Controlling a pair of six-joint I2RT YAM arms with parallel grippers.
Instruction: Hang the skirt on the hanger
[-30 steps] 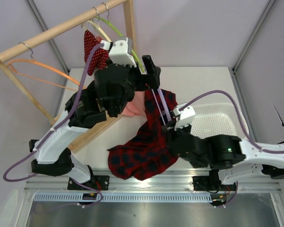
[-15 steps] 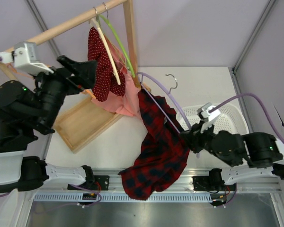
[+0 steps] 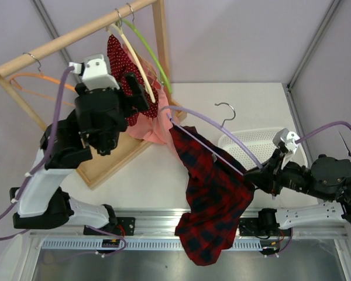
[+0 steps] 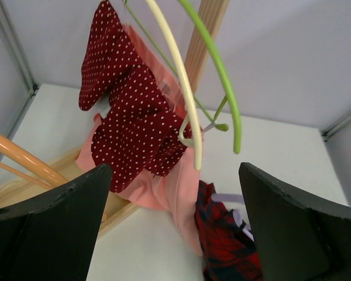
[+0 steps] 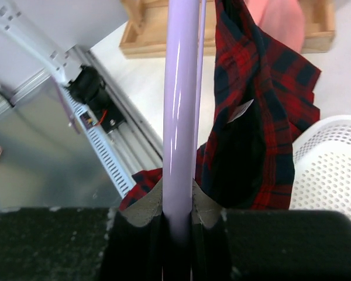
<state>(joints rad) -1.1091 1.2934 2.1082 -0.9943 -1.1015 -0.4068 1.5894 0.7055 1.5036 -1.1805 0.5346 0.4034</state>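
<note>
- Progress looks late: the skirt (image 3: 213, 199) is draped over the hanger (image 5: 180, 105) and hangs from it in one long fall, clear of the table (image 3: 245, 96), with its lower hem dropping past the near edge.
- Fabric sits bunched toward the hanger's far end, close to the pink garment (image 3: 158, 126) on the wooden rack (image 3: 82, 32). The stretch of bar nearer the right arm is bare.
- Whether the waistband is properly threaded or merely slung over the lower bar is, I think, not readable from these views.
- Left to do, as I judge it: spread the skirt evenly so it will not slide off. Then hang the hanger with the skirt on the wooden rack.
- The right gripper (image 3: 256, 174) is clamped tight on the near tip of the hanger, the lavender bar running straight out between its fingers. That arm is folded low over the table's right side beside the white basket (image 3: 269, 143), holding the hanger up at a slant with the hook uppermost.
- The left gripper (image 4: 175, 175) is spread wide and grips nothing. Its arm is reared up by the rack, the wrist looking down at the dotted garment (image 4: 134, 123) with the skirt well below it.
</note>
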